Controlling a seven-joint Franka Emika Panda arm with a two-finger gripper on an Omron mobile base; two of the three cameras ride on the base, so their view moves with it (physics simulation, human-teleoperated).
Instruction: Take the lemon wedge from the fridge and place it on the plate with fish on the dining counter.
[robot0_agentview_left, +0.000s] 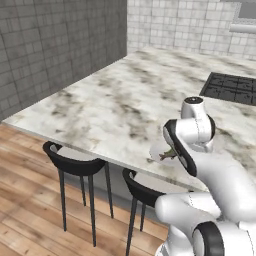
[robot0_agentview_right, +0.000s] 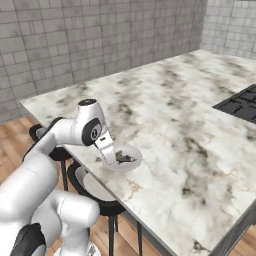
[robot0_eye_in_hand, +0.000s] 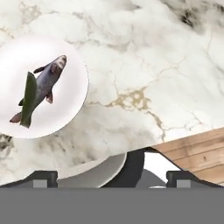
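Note:
The round pale plate (robot0_eye_in_hand: 65, 65) lies on the white-and-grey marble dining counter (robot0_eye_in_hand: 144, 65), close to its front edge. A slim fish (robot0_eye_in_hand: 41, 87) lies across the plate, which also shows in the base views (robot0_agentview_left: 159, 150) (robot0_agentview_right: 131, 152). My gripper (robot0_agentview_right: 110, 159) hangs just over the counter's edge beside the plate's left rim. In the hand view the gripper (robot0_eye_in_hand: 113, 178) is open, its two tips far apart with nothing between them. The lemon wedge lies on the fish; the fridge is out of view.
Two black stools (robot0_agentview_left: 75, 162) (robot0_agentview_left: 145, 192) stand under the counter's overhang; one seat (robot0_eye_in_hand: 127, 168) sits right below my hand. A dark cooktop (robot0_agentview_left: 232, 87) is set into the far side of the counter. Grey tiled walls stand behind; wooden floor (robot0_eye_in_hand: 197, 148) lies below.

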